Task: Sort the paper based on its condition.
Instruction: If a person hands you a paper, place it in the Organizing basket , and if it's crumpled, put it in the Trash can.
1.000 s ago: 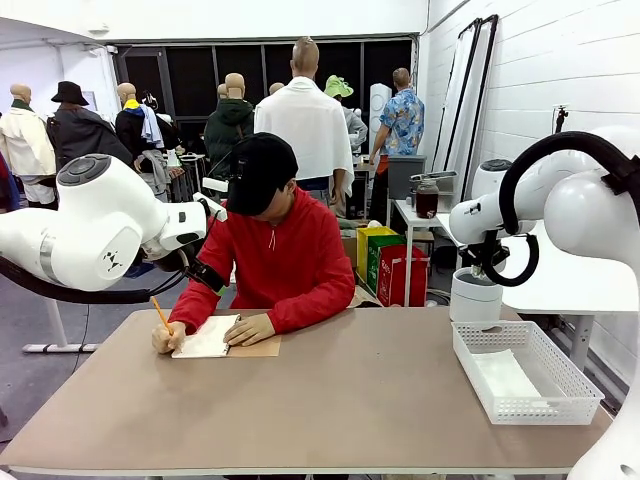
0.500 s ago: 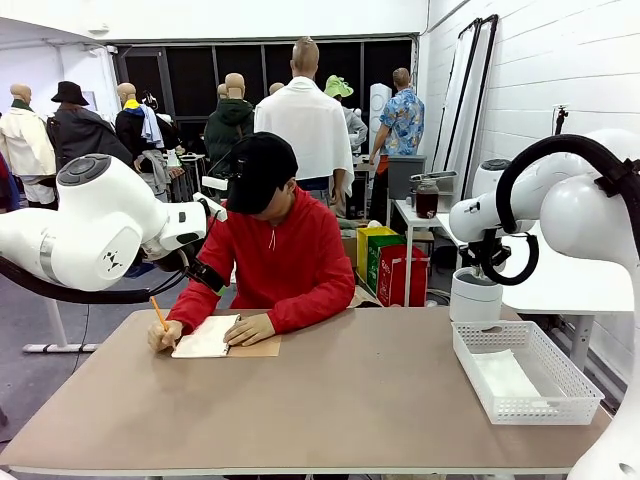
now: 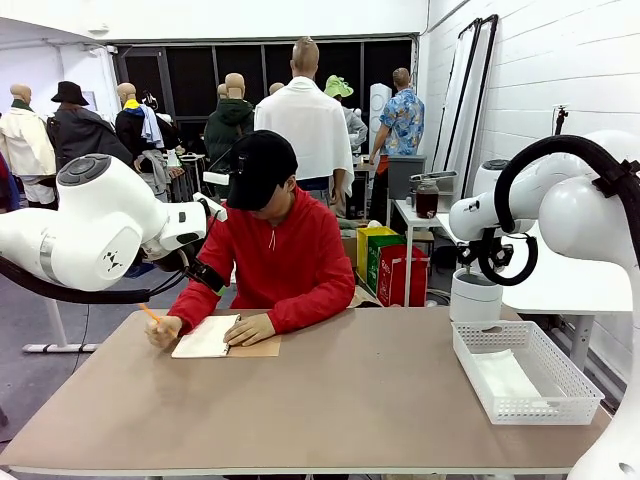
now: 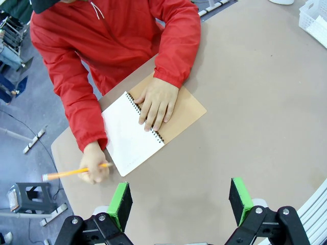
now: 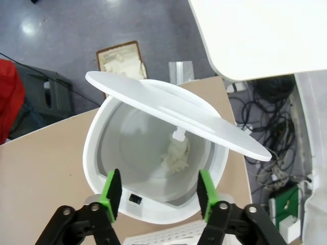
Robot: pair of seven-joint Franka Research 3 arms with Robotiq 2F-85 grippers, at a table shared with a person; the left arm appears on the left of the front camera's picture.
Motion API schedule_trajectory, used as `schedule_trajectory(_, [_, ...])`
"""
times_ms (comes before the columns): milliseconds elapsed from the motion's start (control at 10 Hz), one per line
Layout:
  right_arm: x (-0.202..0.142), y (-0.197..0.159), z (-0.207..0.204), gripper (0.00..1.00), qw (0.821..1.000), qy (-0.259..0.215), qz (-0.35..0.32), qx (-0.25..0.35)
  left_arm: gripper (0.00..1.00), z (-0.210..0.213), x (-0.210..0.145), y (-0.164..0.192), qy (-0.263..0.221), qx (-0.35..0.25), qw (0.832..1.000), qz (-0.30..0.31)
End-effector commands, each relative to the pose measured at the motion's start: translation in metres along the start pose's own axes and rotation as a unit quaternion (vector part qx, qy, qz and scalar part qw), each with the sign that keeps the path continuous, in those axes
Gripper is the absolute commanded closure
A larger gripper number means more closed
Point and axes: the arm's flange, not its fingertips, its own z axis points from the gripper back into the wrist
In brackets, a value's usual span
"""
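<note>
A crumpled wad of paper (image 5: 176, 155) lies at the bottom of the white bin (image 5: 97, 153), whose swing lid (image 5: 173, 115) is tilted open. My right gripper (image 5: 159, 193) hangs open just above the bin's mouth, with nothing between its green pads. A flat white sheet of paper (image 3: 505, 378) lies in the white mesh basket (image 3: 540, 408) at the table's right end. My left gripper (image 4: 180, 201) stands open and empty high above the table, over a spiral notebook (image 4: 130, 135). The person presses one hand on the notebook and holds a pencil (image 4: 71, 173) in the other.
The bin (image 3: 474, 297) stands at the table's far right corner, just behind the basket. The person in red sits at the far left side, with the notebook (image 3: 207, 337) in front of them. Bare brown tabletop (image 3: 350, 400) spans the middle and near side.
The person's pencil hand has shifted slightly left and the pencil has tipped lower. Both arms stay nearly where they were.
</note>
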Motion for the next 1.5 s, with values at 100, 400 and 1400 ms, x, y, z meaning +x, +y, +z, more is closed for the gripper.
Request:
schedule_trajectory(100, [0.0047, 0.0025, -0.0002, 0.0, 1.0, 0.012, 0.0, 0.017, 0.0, 0.0, -0.0006, 0.0004, 0.001, 0.0, 1.0, -0.002])
schedule_trajectory(400, [-0.0002, 0.0007, 0.0, 0.0, 1.0, 0.002, -0.003, 0.005, 0.0, 0.0, -0.0006, 0.0004, 0.001, 0.0, 1.0, -0.002])
schedule_trajectory(1400, [-0.0002, 0.0007, 0.0, 0.0, 1.0, 0.002, -0.003, 0.005, 0.0, 0.0, -0.0006, 0.0004, 0.001, 0.0, 1.0, -0.002])
